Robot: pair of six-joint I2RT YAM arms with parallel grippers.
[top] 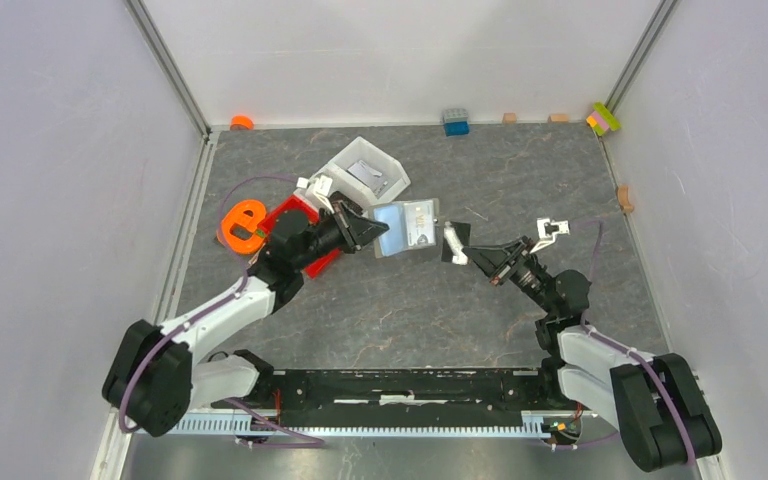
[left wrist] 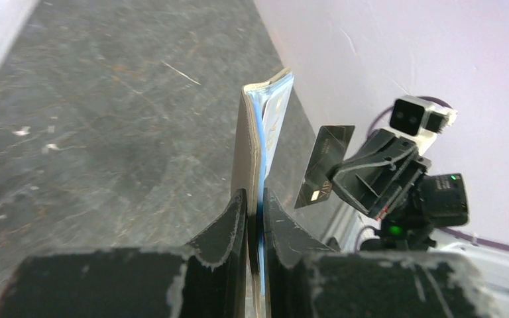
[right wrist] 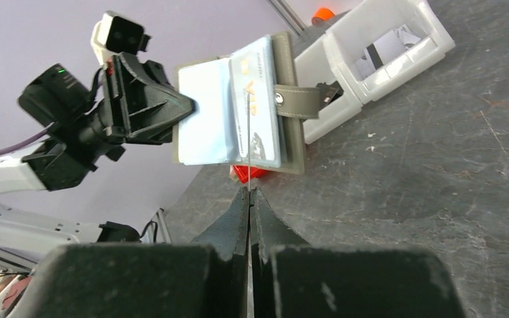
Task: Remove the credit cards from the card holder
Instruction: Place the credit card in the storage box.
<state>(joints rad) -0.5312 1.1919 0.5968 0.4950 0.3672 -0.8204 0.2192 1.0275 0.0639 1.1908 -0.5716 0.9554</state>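
- A white plastic bin (top: pixel 368 166) is seen on the dark, stone-patterned table top (top: pixel 390 320), toward the far left.
- A red bin (top: pixel 295 212) is set just beside it, and is largely hidden.
- An orange object (top: pixel 230 226), possibly ring-shaped, is placed left of the red bin.
- A blue block (top: pixel 455 121) and a yellow, pink and green block (top: pixel 603 118) are ranged along the far wall.

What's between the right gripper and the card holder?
One credit card, pinched by the right gripper, clear of the card holder; otherwise just air. Left wrist view shows it.
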